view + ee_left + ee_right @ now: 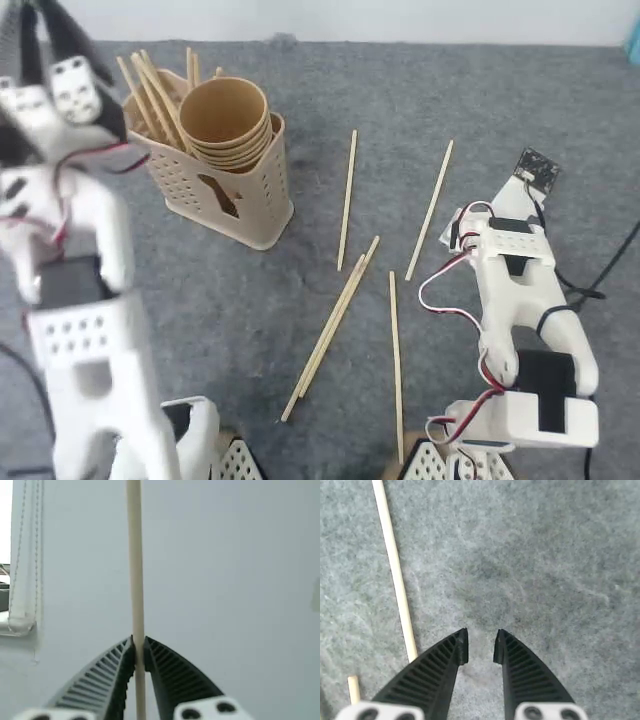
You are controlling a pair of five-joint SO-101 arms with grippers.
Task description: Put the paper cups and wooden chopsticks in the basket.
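Left hand (139, 647): clamped shut on one held chopstick (134, 555), which runs straight up between the jaws against a pale wall (225, 555). You have it raised, aimed at the wall rather than down at the basket.
Basket (240, 200): upright on the grey surface (500, 90), with the paper cups (225, 115) stacked inside and the stored chopsticks (150, 95) leaning in the section beside them.
Right hand (480, 645): jaws slightly parted, gripping nothing, low over the felt. The nearest chopstick (395, 575) lies beside it, not between the jaws.
Loose chopsticks (331, 328): five lie scattered between the basket and the right arm.
Risk, pivot: the grip is a narrow pinch on a long stick, so a quick swing could let it rotate or slide out.
Risk, entry: the stick section looks crowded. Come down off-line and you may strike the leaning sticks or the cup rim, and the light basket could tip.
Risk, right side: close where you are and you would likely pinch felt, or nudge the stick so it rolls away.
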